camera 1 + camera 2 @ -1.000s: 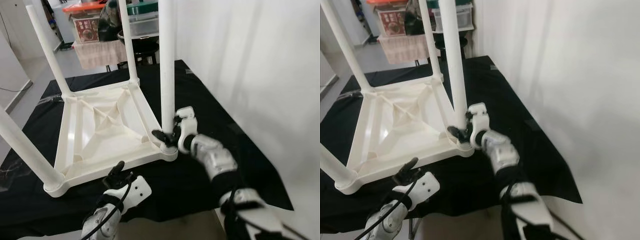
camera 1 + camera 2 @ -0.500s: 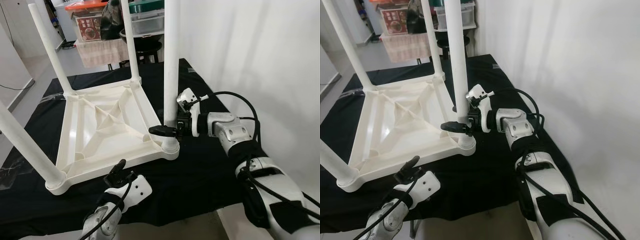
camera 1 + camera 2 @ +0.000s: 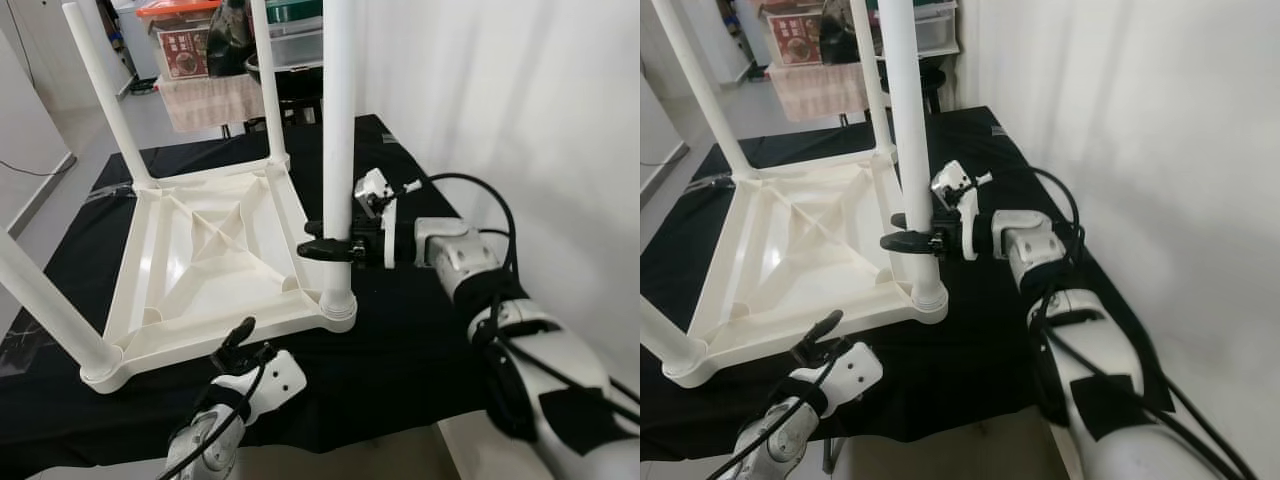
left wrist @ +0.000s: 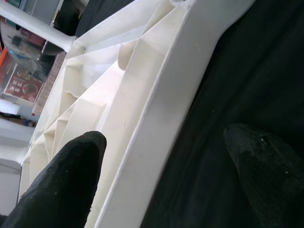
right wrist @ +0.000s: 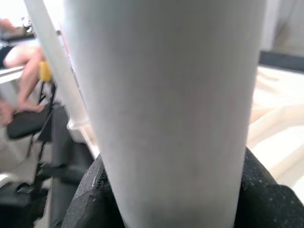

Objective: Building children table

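A white plastic children's table (image 3: 200,260) lies upside down on a black cloth, its legs pointing up. My right gripper (image 3: 326,242) is shut on the near-right leg (image 3: 338,120), a short way above its socket (image 3: 338,305). The right wrist view shows that leg (image 5: 166,104) close up, with a black finger (image 5: 90,194) wrapped round it. My left gripper (image 3: 240,345) hovers low by the tabletop's front edge. In the left wrist view the gripper (image 4: 166,166) is open, its fingers (image 4: 61,180) apart beside the white rim (image 4: 156,118).
Three other legs stand at the far left (image 3: 105,95), far right (image 3: 268,85) and near left (image 3: 45,300). A white wall (image 3: 500,100) runs along the right. Storage boxes (image 3: 190,40) stand behind. The black cloth (image 3: 400,370) ends close to me. A person's legs (image 5: 19,61) are in the background.
My right gripper has moved up the near-right leg from its base, and the right arm has swung out to the right. The left gripper has stayed put.
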Robot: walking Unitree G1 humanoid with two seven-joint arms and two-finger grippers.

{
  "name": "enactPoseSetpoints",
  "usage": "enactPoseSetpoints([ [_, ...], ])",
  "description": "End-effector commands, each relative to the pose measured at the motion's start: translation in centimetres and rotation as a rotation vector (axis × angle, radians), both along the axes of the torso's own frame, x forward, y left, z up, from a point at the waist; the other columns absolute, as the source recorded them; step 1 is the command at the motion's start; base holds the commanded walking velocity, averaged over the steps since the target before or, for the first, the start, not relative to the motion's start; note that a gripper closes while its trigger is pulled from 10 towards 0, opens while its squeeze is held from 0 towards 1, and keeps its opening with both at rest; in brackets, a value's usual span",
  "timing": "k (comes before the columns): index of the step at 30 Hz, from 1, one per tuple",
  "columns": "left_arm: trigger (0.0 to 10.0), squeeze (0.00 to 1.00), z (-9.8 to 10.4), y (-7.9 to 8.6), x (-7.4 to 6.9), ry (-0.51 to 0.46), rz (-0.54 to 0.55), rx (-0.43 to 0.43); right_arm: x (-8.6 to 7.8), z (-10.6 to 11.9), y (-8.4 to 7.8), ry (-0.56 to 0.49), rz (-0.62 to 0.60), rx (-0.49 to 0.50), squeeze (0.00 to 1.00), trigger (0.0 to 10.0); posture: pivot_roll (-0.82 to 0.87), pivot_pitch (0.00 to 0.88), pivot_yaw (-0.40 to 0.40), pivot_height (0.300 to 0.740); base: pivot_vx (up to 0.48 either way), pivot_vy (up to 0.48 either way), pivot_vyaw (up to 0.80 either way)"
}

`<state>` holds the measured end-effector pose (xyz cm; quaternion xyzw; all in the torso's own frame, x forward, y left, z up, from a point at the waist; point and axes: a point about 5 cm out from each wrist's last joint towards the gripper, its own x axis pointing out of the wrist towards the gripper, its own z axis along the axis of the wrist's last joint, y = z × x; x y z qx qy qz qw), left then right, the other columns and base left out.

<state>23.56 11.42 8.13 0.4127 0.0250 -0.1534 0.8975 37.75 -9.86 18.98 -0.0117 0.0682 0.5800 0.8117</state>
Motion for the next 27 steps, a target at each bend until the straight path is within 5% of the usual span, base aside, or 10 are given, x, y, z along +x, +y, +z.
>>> enactPoseSetpoints([
  [1, 10.0, 0.0, -1.0, 1.0, -0.4, 0.055, 0.034, 0.027, -1.1, -4.1, 0.4, 0.147, -0.04, -0.046, 0.0, 0.0, -0.01, 0.0, 0.05, 0.74, 0.0, 0.0, 0.0],
  [4, 10.0, 0.0, -0.7, 0.9, -0.8, 0.052, 0.031, 0.025, -1.6, -7.8, 0.5, 0.197, -0.452, -0.105, 0.0, 0.0, -0.01, 0.0, 0.037, 0.74, 0.0, 0.0, 0.0],
  [6, 10.0, 0.0, -0.7, 0.9, -0.8, 0.052, 0.031, 0.025, -1.6, -7.8, 0.5, 0.197, -0.452, -0.105, 0.0, 0.0, -0.01, 0.0, 0.037, 0.74, 0.0, 0.0, 0.0],
  [8, 10.0, 0.0, -0.4, 0.8, -1.0, 0.051, 0.028, 0.022, -4.6, -10.1, 0.4, 0.216, -0.77, -0.157, 0.0, 0.0, -0.02, 0.0, 0.044, 0.74, 0.0, 0.0, 0.0],
  [19, 10.0, 0.0, -0.6, 0.2, -1.0, 0.072, 0.023, 0.01, -2.8, -8.2, 1.2, 0.134, -0.806, -0.142, 0.0, 0.0, -0.02, 0.0, 0.036, 0.74, 0.0, 0.0, 0.0],
  [20, 10.0, 0.0, -0.4, 0.1, -1.1, 0.051, 0.026, 0.024, -2.8, -7.9, 1.5, 0.138, -0.783, -0.125, 0.0, 10.0, -0.02, 0.0, 0.037, 0.74, 0.0, 0.0, 0.0],
  [21, 10.0, 0.0, -0.4, 0.1, -1.1, 0.051, 0.026, 0.024, -2.8, -7.9, 1.5, 0.138, -0.783, -0.125, 0.0, 10.0, -0.02, 0.0, 0.037, 0.74, 0.0, 0.0, 0.0],
  [22, 10.0, 0.0, -0.3, 0.2, -1.1, 0.051, 0.032, -0.001, -2.8, -7.1, 1.8, 0.118, -0.767, -0.106, 0.22, 10.0, -0.02, 0.0, 0.034, 0.74, 0.0, 0.0, 0.0],
  [23, 10.0, 0.0, 0.1, 0.4, -1.1, 0.059, 0.04, -0.085, -2.8, -6.0, 2.2, 0.113, -0.72, -0.058, 1.0, 10.0, -0.02, 0.0, 0.032, 0.74, 0.0, 0.0, 0.0],
  [27, 10.0, 0.0, 2.4, 1.2, -0.5, 0.0, 0.098, -0.317, -2.3, -3.1, 2.7, 0.075, -0.487, 0.066, 1.0, 10.0, -0.02, 0.0, 0.027, 0.74, 0.0, 0.0, 0.0],
])
